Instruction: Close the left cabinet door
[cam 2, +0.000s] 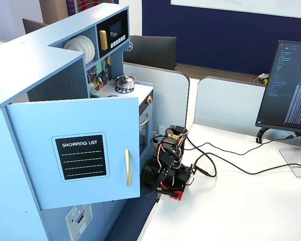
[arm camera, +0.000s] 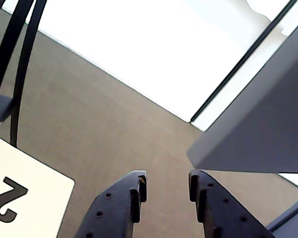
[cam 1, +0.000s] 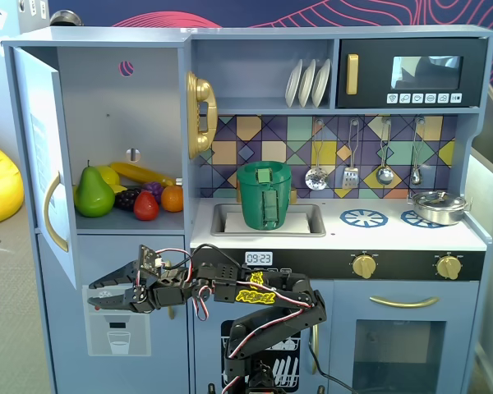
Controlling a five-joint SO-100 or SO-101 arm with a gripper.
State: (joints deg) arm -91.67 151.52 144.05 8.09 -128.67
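In the wrist view the black two-finger pincer [arm camera: 165, 186] enters from the bottom edge, its fingers parted with a clear gap between them and nothing held. Just beyond its right finger hangs the lower corner of the large light-blue rectangular wooden door [arm camera: 258, 129], close to the fingertip but apart from it. To the pincer's left lies a white card with a black printed number [arm camera: 25, 186] on the grey-brown carpet floor [arm camera: 104, 129].

In a fixed view from the front, the pincer [cam 1: 94, 297] points leftward at the end of the black arm with red and white wires [cam 1: 246, 295], in front of the lower light-blue door with a grey ice-dispenser panel [cam 1: 119, 328]. The left cabinet door [cam 1: 53, 189] stands swung open just above and to the left of the pincer, its curved gold handle [cam 1: 53, 213] on the near edge. Behind the pincer and higher, the open compartment holds toy fruit: a green pear [cam 1: 94, 193], a yellow banana [cam 1: 140, 173], a red piece [cam 1: 145, 205] and an orange one [cam 1: 172, 198]. Farther to the right, a green cup [cam 1: 264, 195] sits in the sink.

In another fixed view the open door's face shows a black "SHOPPING LIST" panel [cam 2: 82, 156], with the arm [cam 2: 168, 165] beside its free edge.
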